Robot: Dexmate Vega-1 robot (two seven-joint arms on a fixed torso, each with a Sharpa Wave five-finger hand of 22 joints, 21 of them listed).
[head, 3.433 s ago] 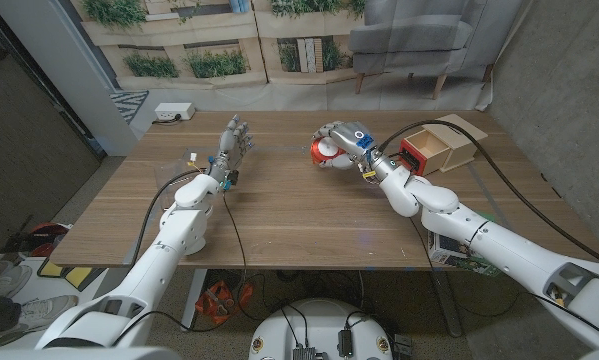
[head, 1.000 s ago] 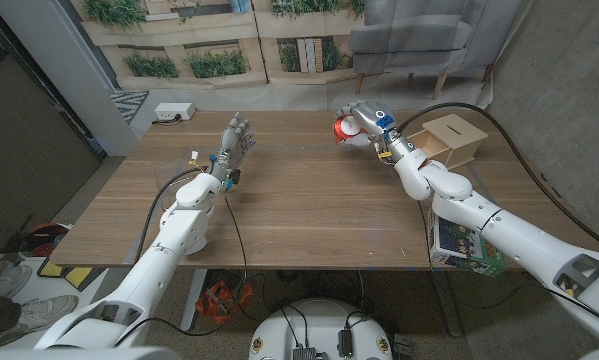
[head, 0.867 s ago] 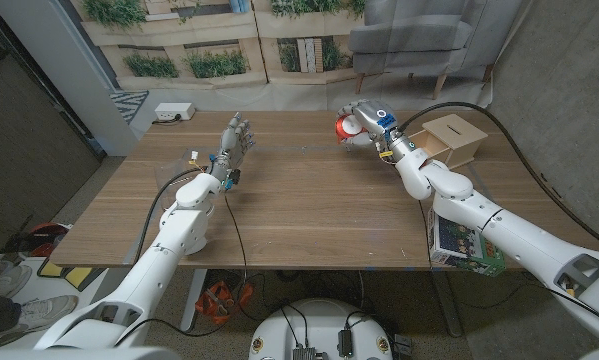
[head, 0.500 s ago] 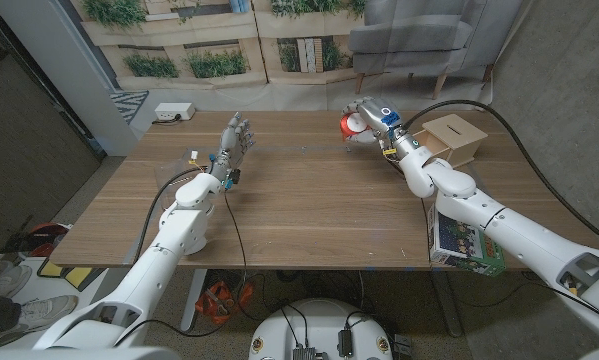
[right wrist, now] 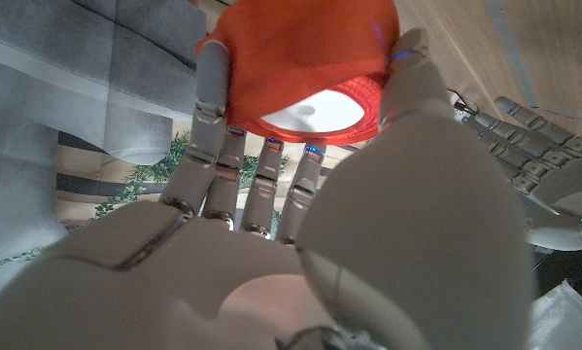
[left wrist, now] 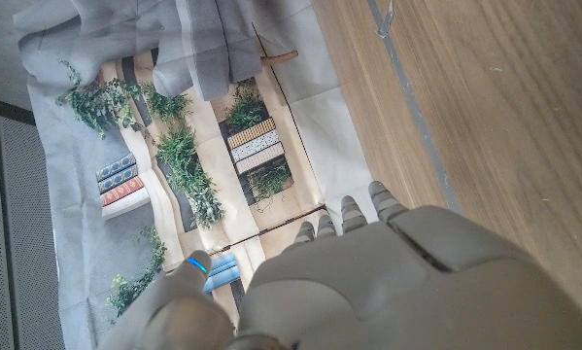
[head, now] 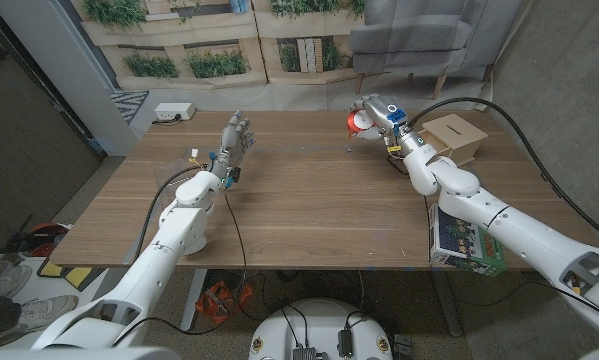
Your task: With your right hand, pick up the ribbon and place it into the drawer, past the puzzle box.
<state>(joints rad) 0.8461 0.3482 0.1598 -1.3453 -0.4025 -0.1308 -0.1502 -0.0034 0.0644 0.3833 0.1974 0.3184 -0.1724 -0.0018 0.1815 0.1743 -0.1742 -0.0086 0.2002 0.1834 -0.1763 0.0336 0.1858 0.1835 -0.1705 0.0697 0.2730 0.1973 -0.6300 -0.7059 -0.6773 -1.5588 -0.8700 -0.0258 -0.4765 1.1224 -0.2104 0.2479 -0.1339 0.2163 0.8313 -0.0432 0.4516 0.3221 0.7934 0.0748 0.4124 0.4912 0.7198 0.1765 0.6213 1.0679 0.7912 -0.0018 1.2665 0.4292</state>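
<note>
A white power strip (head: 173,111) lies at the table's (head: 299,215) far left corner. The left hand (head: 233,141) stands fingers apart, holding nothing. The right hand (head: 374,118) grips the red ribbon (head: 356,121) above the far edge, beside the wooden drawer (head: 451,140). The puzzle box (head: 462,242) overhangs the near edge under the right arm.
</note>
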